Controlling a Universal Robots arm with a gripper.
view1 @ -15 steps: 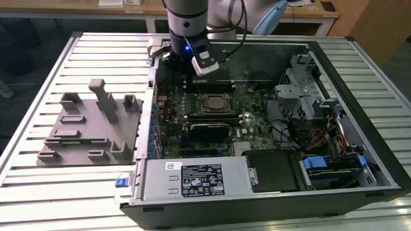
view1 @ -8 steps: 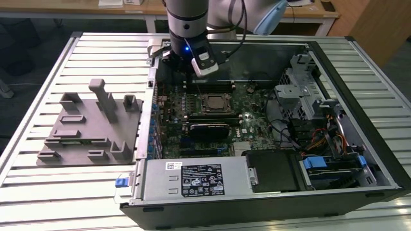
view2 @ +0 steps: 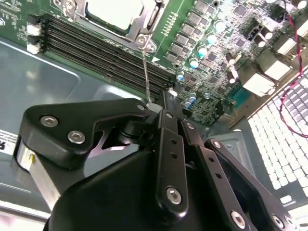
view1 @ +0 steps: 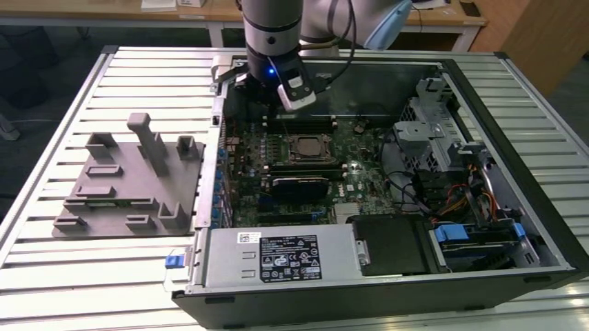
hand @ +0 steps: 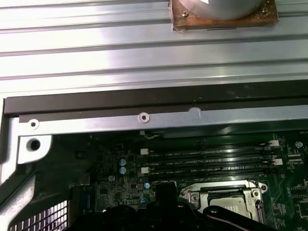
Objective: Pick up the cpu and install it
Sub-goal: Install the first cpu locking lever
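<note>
Resting in its socket (view2: 147, 24), the cpu (view2: 115, 12) lies just below and ahead of the gripper (view2: 160, 108); wide or narrow, I cannot tell.

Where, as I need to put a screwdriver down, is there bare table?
Bare table between the grey holder block and the near edge, and beside the computer case on the exterior view's right. Inside the case it is crowded, under the arm.
</note>
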